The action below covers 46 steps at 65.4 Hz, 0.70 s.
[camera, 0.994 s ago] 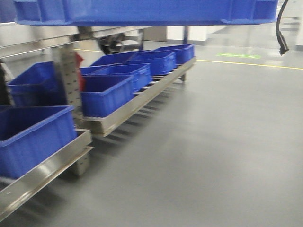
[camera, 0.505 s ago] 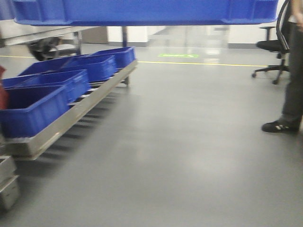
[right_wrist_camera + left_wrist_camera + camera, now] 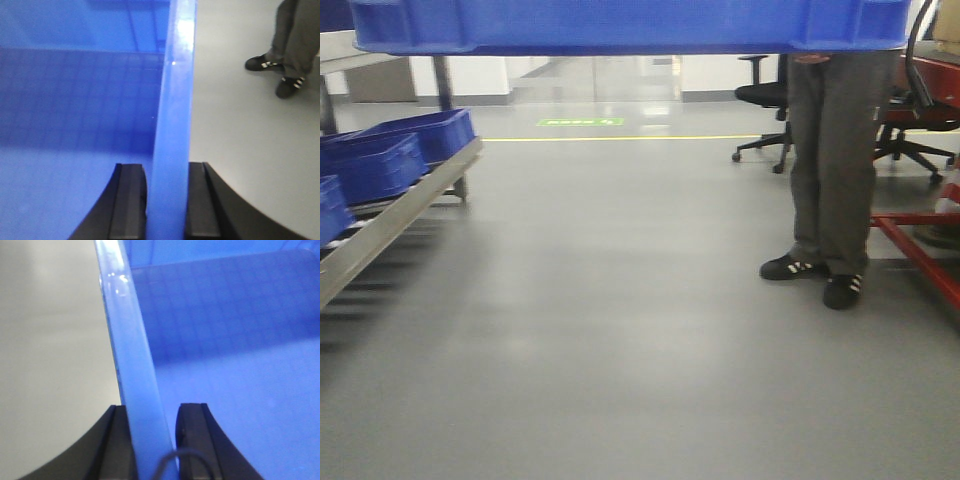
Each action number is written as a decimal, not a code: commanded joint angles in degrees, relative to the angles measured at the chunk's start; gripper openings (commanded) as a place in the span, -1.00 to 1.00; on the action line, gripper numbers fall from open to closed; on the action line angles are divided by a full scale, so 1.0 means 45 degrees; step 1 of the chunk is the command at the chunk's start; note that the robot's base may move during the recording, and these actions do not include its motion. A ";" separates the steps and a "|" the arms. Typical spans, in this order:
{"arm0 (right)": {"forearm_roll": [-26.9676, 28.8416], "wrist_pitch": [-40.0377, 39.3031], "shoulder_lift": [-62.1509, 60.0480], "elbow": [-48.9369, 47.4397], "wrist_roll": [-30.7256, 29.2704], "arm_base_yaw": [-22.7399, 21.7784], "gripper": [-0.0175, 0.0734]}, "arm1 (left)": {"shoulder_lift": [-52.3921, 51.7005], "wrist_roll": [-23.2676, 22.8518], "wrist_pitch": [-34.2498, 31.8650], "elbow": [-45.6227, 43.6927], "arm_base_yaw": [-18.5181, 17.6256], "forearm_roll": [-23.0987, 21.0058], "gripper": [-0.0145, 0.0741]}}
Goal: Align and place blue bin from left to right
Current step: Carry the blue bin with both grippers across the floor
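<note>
- The blue bin [image 3: 620, 25] hangs across the top of the front view, clear of the floor [image 3: 620, 340], with nothing beneath it.
- The left hand [image 3: 152, 415] pinches the bin's left wall, one finger outside and one inside. The right hand [image 3: 166, 175] pinches the right wall likewise.
- Risk 1: both grips sit on smooth wall only. If one slips, or the arms move unevenly, the bin likely tilts or drops.
- Risk 2: a person [image 3: 830, 170] stands right of centre, not far ahead. Driving forward or swinging right could strike them.
- Risk 3: the red frame [image 3: 920, 250] on the right and the rack [image 3: 390, 205] of smaller bins [image 3: 380, 155] on the left could catch the wide bin in a turn.
- Risk 4: no placing spot shows, so alignment is unverified.
</note>
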 commanded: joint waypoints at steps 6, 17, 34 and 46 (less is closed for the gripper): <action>0.0076 -0.1245 -0.0179 -0.0235 -0.0201 0.0039 -0.77 | -0.0373 0.0190 -0.1001 -0.0202 -0.0095 -0.0654 -0.92; 0.0076 -0.1245 -0.0179 -0.0235 -0.0201 0.0039 -0.77 | -0.0373 0.0190 -0.1001 -0.0202 -0.0095 -0.0654 -0.92; 0.0076 -0.1245 -0.0179 -0.0235 -0.0201 0.0039 -0.77 | -0.0373 0.0190 -0.1001 -0.0202 -0.0095 -0.0654 -0.92; 0.0076 -0.1245 -0.0179 -0.0235 -0.0201 0.0039 -0.77 | -0.0373 0.0190 -0.1001 -0.0202 -0.0095 -0.0654 -0.92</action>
